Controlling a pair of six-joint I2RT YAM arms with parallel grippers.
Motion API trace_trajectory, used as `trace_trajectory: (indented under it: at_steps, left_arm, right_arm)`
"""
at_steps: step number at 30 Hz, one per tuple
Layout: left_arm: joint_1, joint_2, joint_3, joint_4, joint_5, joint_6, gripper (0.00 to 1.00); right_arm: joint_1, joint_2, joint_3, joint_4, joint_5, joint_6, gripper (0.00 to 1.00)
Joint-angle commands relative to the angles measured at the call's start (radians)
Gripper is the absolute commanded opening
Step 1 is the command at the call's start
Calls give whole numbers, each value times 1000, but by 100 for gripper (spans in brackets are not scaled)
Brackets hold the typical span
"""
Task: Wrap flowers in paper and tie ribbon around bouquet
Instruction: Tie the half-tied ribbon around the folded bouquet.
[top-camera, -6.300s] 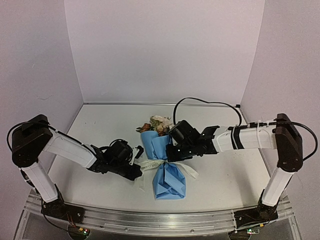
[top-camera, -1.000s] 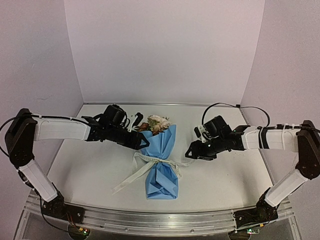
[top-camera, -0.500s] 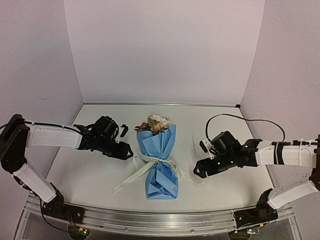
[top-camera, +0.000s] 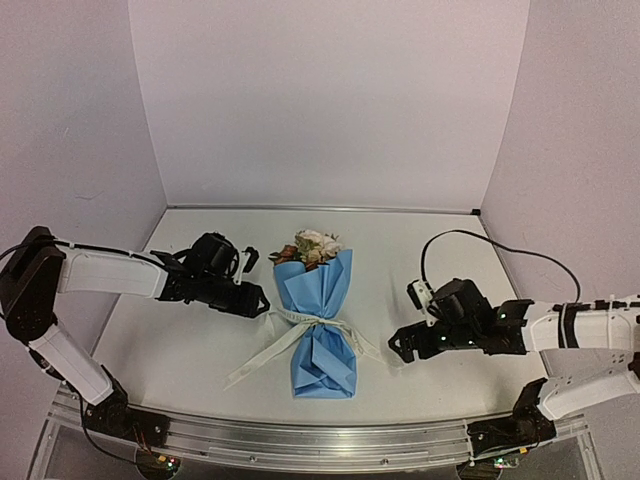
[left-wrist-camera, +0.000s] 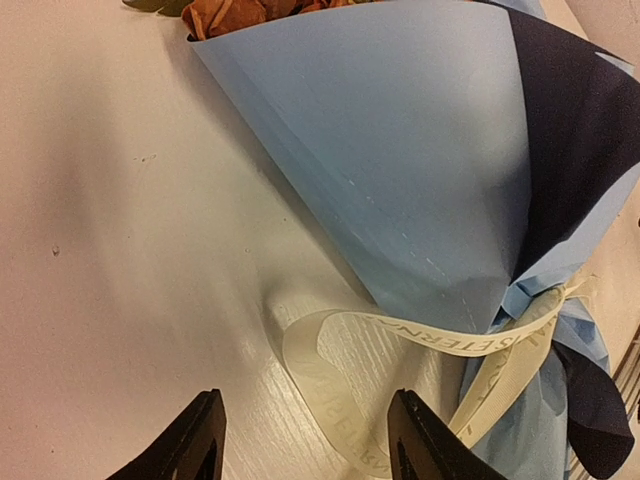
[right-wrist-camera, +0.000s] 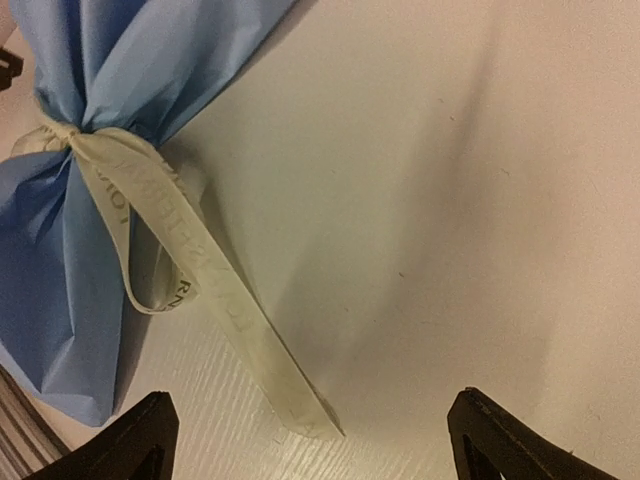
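We have the bouquet (top-camera: 320, 310) lying near-to-far between spread, empty left fingers (left-wrist-camera: 195, 448) and right fingers (right-wrist-camera: 140, 440), left nearer.

Cream ribbon (right-wrist-camera: 145, 190) knotted round blue bouquet (right-wrist-camera: 130, 60), tail on table (right-wrist-camera: 480, 200).

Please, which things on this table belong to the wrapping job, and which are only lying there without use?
Belong to the job:
- flowers
- paper
- ribbon, tied round the bouquet

Only lying about:
- nothing loose can be seen; apart from the arms there is just the table
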Motion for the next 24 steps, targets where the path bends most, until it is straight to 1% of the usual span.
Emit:
trace_trajectory:
  at_steps: [1,5,8,11,16,20,24]
  left_arm:
    - [0,24,-8,57,4,18,57]
    - [-1,35,-6,60,1,12,55]
    - [-1,28,-15,62,-17,4,54]
    - [-1,26,-20,63,-27,3,54]
    - [-1,35,-23,67,-28,0,53]
    - [0,43,-27,74,-19,-1,53]
    - [0,46,-35,80,-9,-2,53]
  right_arm:
    - [122,114,-36,272,33,-218,91]
    - [144,244,-65,487,-9,-340,81]
    - [169,355,-82,664,-22,-454,79]
    - [188,432,-74,755,-34,-529,79]
    - [227,480,-44,780,-7,-616,76]
    - [244,492,-35,796,74,-677,71]
    - [249,482,-40,819,117,-706,70]
